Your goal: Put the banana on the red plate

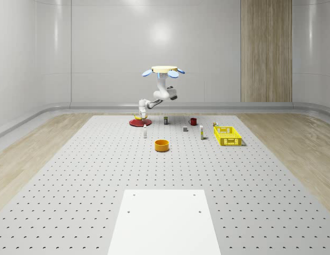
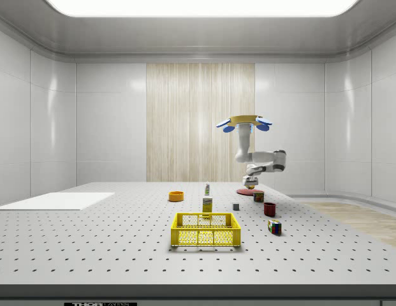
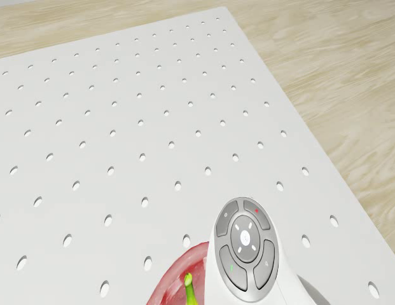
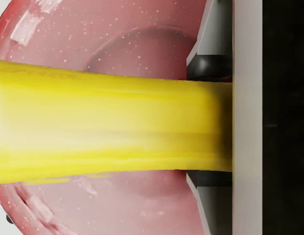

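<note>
We hold the banana point(image 4: 107, 127) pinched in our gripper point(image 1: 137, 116) just above the red plate point(image 4: 132, 44), left of centre in the whole-scene view, while our drone point(image 1: 163, 70) hovers above. Released crooked, it might roll off the rim. A small bottle point(image 1: 145, 127) stands near, clear of the plate.

Yellow banana point(image 4: 107, 127) above red plate point(image 4: 142, 39)

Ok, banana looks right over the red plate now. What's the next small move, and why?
Probably ease the gripper straight down, then let go. The wrist view shows the banana against a finger, lying across the red plate. The drone hovers beside the plate, arm reaching down. Whether the banana touches the plate cannot be told.
</note>
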